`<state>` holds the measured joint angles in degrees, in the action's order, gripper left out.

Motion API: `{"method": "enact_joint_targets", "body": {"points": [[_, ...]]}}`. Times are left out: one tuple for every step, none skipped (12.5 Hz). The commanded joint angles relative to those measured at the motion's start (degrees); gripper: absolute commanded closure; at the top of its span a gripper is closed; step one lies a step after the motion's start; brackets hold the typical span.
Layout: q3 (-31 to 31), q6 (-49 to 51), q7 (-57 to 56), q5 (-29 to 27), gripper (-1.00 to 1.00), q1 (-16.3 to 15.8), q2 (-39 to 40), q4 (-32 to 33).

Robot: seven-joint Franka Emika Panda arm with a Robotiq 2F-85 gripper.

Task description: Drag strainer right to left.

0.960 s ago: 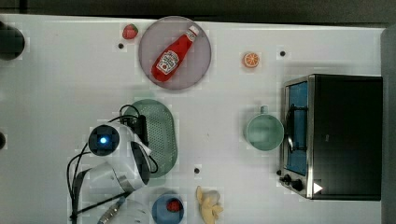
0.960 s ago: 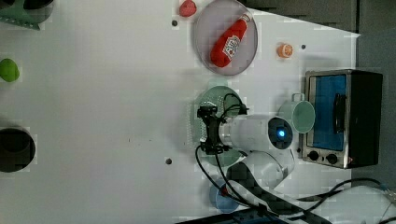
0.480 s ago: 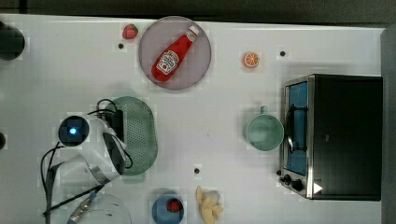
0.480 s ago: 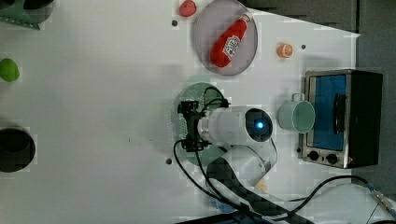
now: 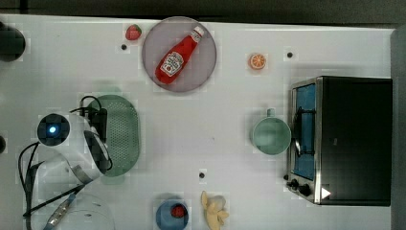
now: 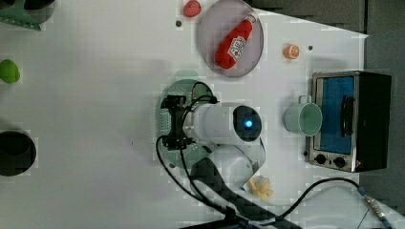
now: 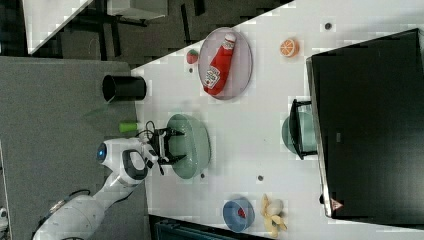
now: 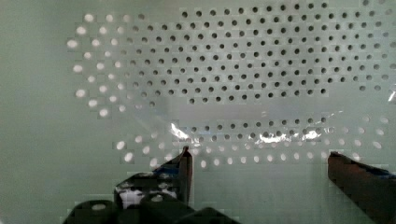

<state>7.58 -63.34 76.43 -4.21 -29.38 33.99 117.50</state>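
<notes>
The strainer [image 5: 122,136], a pale mint-green oval with a finely perforated bottom, lies at the top view's left, half covered by my white arm. My gripper [image 7: 175,145] reaches down into its bowl from the rim side. In the wrist view the gripper [image 8: 259,154] is open, and both dark fingertips [image 8: 186,161] stand wide apart close over the strainer's holed bottom [image 8: 233,70], holding nothing. The left view shows the strainer [image 6: 179,88] partly under the wrist. A round mint-green mug [image 5: 271,135] stands apart, beside the oven.
A toaster oven [image 5: 342,139] fills the top view's right. A plate [image 5: 206,45] with a ketchup bottle [image 5: 179,52] sits at the back, flanked by a strawberry [image 5: 133,32] and an orange slice [image 5: 257,61]. A blue bowl [image 5: 172,213] and banana [image 5: 215,211] lie in front.
The arm and the strainer have slid together toward the top view's left, away from the mug. Everything else stayed put.
</notes>
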Motion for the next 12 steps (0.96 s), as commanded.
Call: {"method": "enact_joint_targets", "body": {"points": [[0.7,2.2,2.6,-1.3,-1.0,-2.3,1.3,-3.1],[0.7,2.5,2.7,-1.4,-1.0,-2.8,1.6,-3.8],[0.7,2.7,3.2,-1.6,-1.0,-3.2,1.8,-4.3],[0.7,2.7,3.2,-2.0,-1.0,-3.6,1.8,-4.7],[0.7,2.7,3.9,-2.6,-1.0,-3.9,1.9,-5.1],[0.7,2.8,5.2,-3.1,-1.0,-4.2,2.1,-5.4],[0.7,2.7,5.3,-3.1,-1.0,-4.4,2.1,-5.5],[0.6,2.9,5.0,-3.0,-1.0,-4.5,1.7,-5.4],[0.4,3.6,3.6,-2.7,-1.0,-4.5,0.8,-5.2],[0.1,5.7,1.9,-2.7,-1.0,-4.5,-0.7,-5.2],[-0.2,8.9,0.1,-2.7,-1.0,-4.3,-2.9,-5.3],[-0.9,14.0,-1.3,-2.7,-1.0,-4.2,-5.6,-5.2]]}}
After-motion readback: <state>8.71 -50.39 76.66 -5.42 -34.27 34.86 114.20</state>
